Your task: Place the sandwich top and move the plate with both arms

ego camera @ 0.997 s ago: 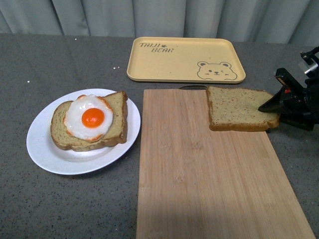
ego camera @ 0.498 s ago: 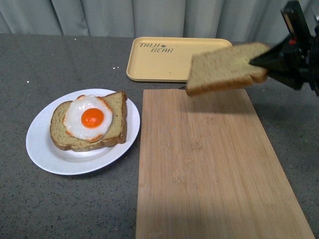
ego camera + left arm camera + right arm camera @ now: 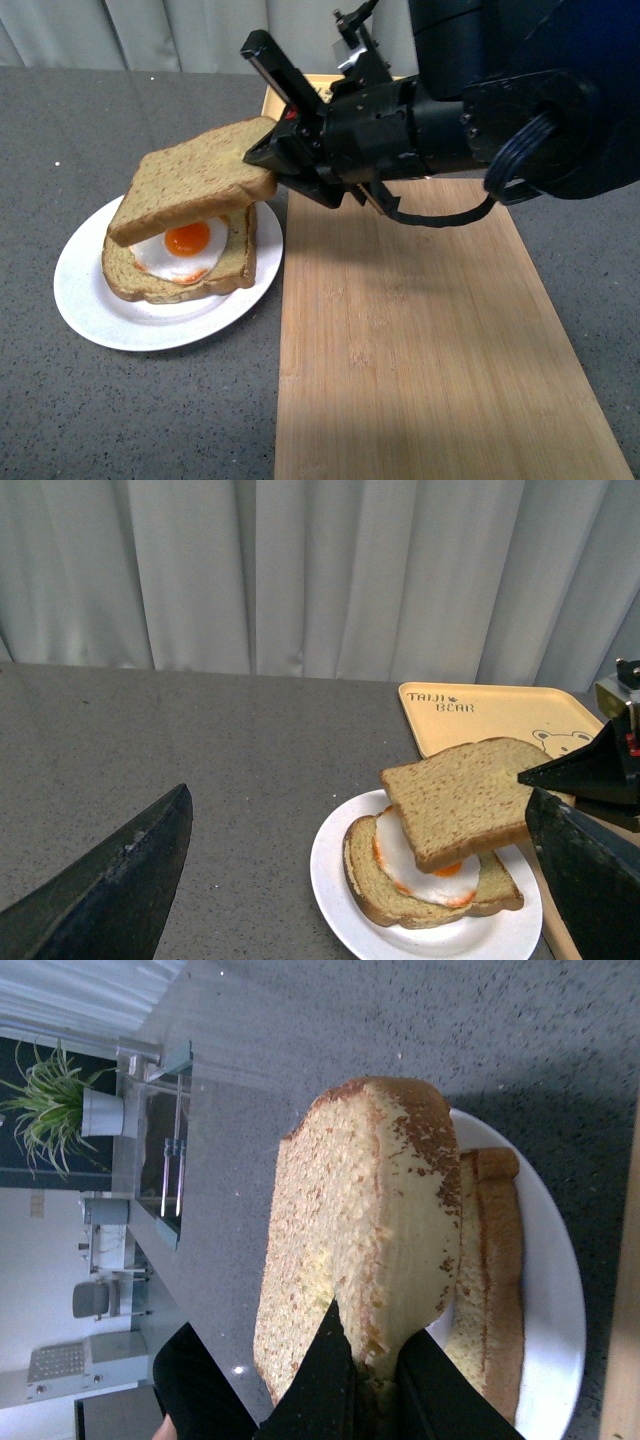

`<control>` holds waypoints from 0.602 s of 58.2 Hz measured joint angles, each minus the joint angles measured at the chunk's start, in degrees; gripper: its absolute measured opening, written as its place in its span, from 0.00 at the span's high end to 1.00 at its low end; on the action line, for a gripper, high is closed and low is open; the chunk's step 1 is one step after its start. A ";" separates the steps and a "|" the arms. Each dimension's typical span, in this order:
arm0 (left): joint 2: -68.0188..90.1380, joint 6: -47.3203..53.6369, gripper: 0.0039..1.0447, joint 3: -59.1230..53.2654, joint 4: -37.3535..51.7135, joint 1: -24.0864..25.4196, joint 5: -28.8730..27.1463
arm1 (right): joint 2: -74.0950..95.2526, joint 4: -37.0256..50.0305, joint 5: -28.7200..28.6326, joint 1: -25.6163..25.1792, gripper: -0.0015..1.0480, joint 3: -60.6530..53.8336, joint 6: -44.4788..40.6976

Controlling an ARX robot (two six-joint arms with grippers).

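Note:
The sandwich top (image 3: 195,180), a plain brown bread slice, hangs tilted just above the egg-topped slice (image 3: 185,262) on the white plate (image 3: 85,300). My right gripper (image 3: 272,165) is shut on its near-right edge, and the right wrist view shows the sandwich top (image 3: 355,1230) pinched between the black fingers (image 3: 325,1380). Part of the fried egg (image 3: 185,245) shows under the raised bread. In the left wrist view the sandwich top (image 3: 465,800) hovers over the plate (image 3: 335,880) and egg. My left gripper (image 3: 360,880) is open, its dark fingers wide apart on either side of the plate.
A bamboo cutting board (image 3: 420,350) lies right of the plate, under the right arm. A yellow bear tray (image 3: 490,712) sits behind it, mostly hidden by the arm in the front view. The grey tabletop (image 3: 110,110) stretches left, with curtains at the back.
My right gripper lifted the sandwich top off the cutting board and carried it left across the board, to just above the egg slice on the plate.

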 joint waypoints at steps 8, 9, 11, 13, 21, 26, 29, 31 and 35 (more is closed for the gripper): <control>0.00 0.00 0.06 0.00 0.00 0.00 0.00 | 2.60 -0.07 -0.22 1.84 0.97 1.95 0.90; 0.00 0.00 0.06 0.00 0.00 0.00 0.00 | 2.78 -0.09 -0.22 1.97 0.97 2.08 0.92; 0.00 0.00 0.06 0.00 0.00 0.00 0.00 | 3.54 -0.22 -0.22 2.40 0.97 2.71 0.98; 0.00 0.00 0.06 0.00 0.00 0.00 0.00 | 3.98 -0.35 -0.17 2.69 0.97 3.13 0.98; 0.00 0.00 0.06 0.00 0.00 0.00 0.00 | 5.75 -2.29 1.31 3.41 0.97 4.00 0.42; 0.00 0.00 0.06 0.00 0.00 0.00 0.00 | 5.73 -2.29 2.03 3.30 0.92 3.41 -0.96; 0.00 0.00 0.06 0.00 0.00 0.00 0.00 | 5.22 -1.51 2.58 3.13 0.82 2.32 -1.73; 0.00 0.00 0.06 0.00 0.00 0.00 0.00 | 4.31 -1.70 4.44 2.93 0.73 1.11 -3.45; 0.00 0.00 0.06 0.00 0.00 0.00 0.00 | 2.51 -2.89 7.93 2.60 0.61 -0.15 -6.71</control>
